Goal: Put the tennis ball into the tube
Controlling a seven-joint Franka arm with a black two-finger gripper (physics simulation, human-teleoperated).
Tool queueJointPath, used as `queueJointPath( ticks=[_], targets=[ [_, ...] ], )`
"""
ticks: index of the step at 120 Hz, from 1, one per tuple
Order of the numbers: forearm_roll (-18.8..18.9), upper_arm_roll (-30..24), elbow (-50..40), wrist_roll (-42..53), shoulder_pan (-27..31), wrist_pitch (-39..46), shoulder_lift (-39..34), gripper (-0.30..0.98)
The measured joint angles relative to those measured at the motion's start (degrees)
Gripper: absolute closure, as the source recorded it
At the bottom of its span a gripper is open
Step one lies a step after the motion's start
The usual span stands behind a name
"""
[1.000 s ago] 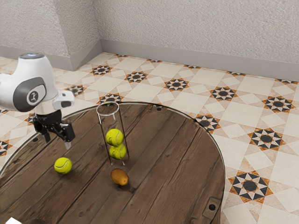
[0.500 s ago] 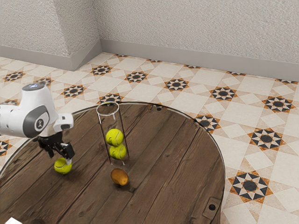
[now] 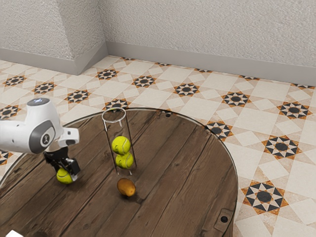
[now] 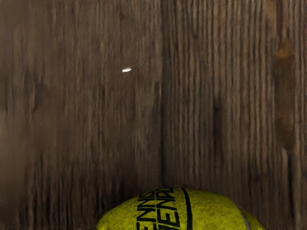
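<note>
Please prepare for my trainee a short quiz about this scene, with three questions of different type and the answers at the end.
1. Multiple choice: How many tennis balls are inside the clear tube?
a) one
b) two
c) three

2. True or false: The orange-brown fruit is inside the tube, on top of the balls.

3. Fill in the missing word: The gripper is down at a third ball, which is ______ the tube.

Key:
1. b
2. False; the fruit lies on the wooden table, near the tube's lower end.
3. outside
</note>
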Motion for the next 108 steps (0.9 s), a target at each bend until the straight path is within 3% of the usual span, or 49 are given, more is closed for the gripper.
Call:
queueJointPath(
  ticks=[24,66,108],
  targets=[
    [0.2,0.0,0.1,1.0,0.0,-0.2,-0.2,0.16],
    [0.5,-0.8,-0.1,1.9,0.2,-3.1,-4.2,0.27],
    [-1.6,-9.4,10.8,1.1,-0.4,-23.1,-21.0,0.3]
  ],
)
